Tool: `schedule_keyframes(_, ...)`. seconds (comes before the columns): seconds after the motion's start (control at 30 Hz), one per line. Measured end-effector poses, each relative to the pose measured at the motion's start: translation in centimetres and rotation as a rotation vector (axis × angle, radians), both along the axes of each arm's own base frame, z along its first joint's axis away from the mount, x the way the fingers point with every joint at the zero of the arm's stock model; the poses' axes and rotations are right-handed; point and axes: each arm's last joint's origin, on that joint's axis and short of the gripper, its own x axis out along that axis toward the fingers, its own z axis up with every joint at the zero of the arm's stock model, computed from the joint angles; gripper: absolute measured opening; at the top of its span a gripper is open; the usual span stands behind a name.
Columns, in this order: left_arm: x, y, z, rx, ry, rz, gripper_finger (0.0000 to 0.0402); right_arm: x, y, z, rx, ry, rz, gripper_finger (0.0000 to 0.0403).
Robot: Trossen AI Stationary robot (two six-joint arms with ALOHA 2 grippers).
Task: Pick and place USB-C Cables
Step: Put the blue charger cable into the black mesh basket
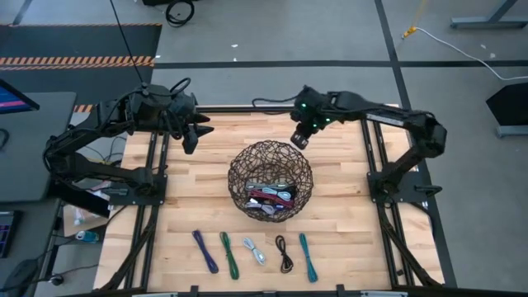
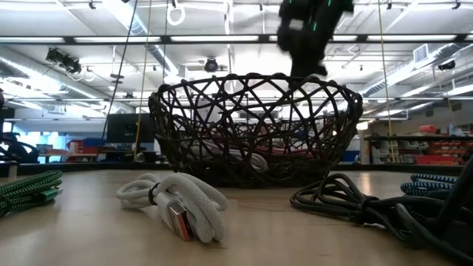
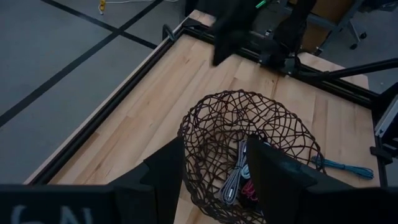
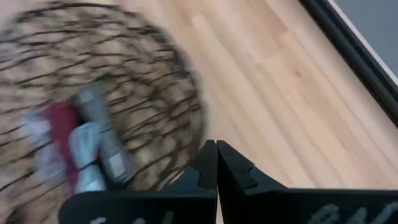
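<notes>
My right gripper (image 1: pixel 299 139) hovers just beyond the basket (image 1: pixel 271 180) with fingers pressed shut and, it seems, empty — five cables (image 1: pixel 254 251) lie in a row near the table's front edge, more inside — so I should open wide before descending, left gripper (image 1: pixel 191 137) waiting open

A dark wire basket (image 2: pixel 255 125) sits mid-table. A white cable (image 2: pixel 181 203) lies in front, a black one (image 2: pixel 355 203) beside it. A gripper (image 2: pixel 307 37) hangs above the basket's rim.
</notes>
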Motion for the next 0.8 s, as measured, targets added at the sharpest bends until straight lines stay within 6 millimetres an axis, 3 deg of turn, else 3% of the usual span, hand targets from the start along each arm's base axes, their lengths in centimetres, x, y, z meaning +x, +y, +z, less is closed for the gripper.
schedule_keyframes(0.17,0.0,0.0,0.0,0.000,0.000,0.001,0.0180,-1.5,4.8,5.3,0.034,-0.035,0.059,0.0000)
schedule_keyframes(0.3,0.0,0.0,0.0,0.000,0.000,0.001,0.0180,-2.6,9.2,7.2,0.119,-0.067,0.081,0.0000)
schedule_keyframes(0.57,0.0,0.0,0.0,0.000,0.000,0.001,0.0180,-3.2,17.4,6.7,0.314,-0.012,-0.013,0.0003)
schedule_keyframes(0.8,0.0,0.0,0.0,0.008,0.003,-0.004,0.0180,-1.8,21.4,3.8,0.389,0.108,-0.229,0.0043)
